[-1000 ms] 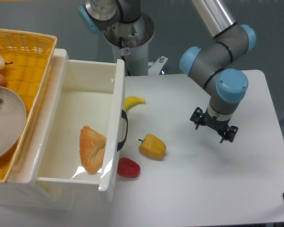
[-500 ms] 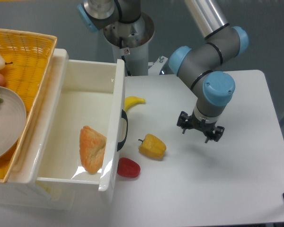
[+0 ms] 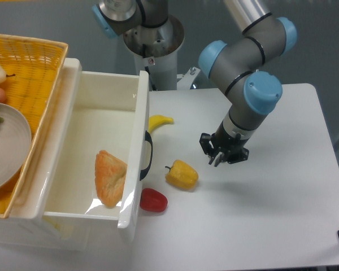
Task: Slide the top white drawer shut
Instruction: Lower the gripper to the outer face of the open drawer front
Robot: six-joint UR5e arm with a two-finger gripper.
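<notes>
Drawer (image 3: 90,152): fully open, nothing closed yet | end effector (image 3: 221,152): empty, fingers' spread unclear, apart from handle (image 3: 147,156) | remaining: whole push

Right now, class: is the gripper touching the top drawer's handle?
Apart. The camera view shows table and the yellow pepper between the gripper and the handle on the top drawer.

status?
Gripper free, holding nothing, right of the yellow pepper. Drawer fully open, pastry inside. Peppers and banana sit by its front.
</notes>
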